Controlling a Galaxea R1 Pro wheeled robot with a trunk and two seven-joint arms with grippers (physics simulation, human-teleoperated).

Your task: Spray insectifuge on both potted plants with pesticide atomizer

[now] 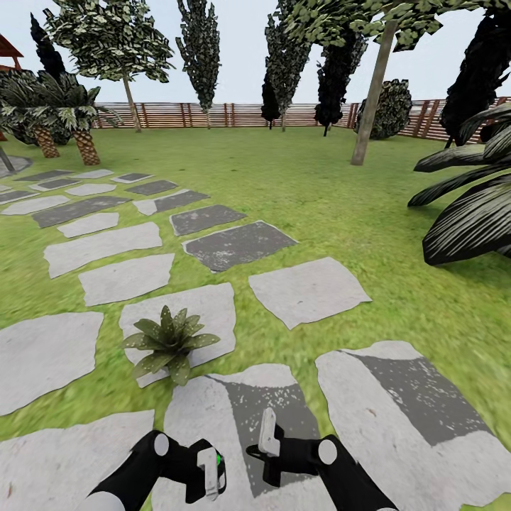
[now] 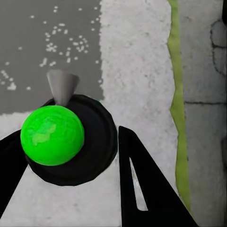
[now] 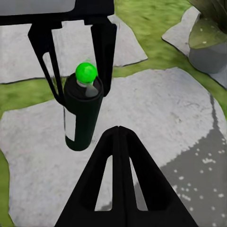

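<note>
The left hand (image 1: 211, 474) is gripping the dark atomizer (image 3: 82, 111), fingers closed on its body, green cap (image 2: 52, 135) up, nozzle (image 2: 62, 86) aiming over grey stepping stones (image 1: 234, 419). The right hand (image 3: 118, 135) is hanging empty, fingers pressed together. One potted plant (image 1: 169, 343) is sitting just ahead on a stone. Spraying from here would likely wet paving, not leaves, unless the nozzle turns toward it.

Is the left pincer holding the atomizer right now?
Yes, the left pincer has its fingers on either side of the dark, green-capped atomizer.
</note>
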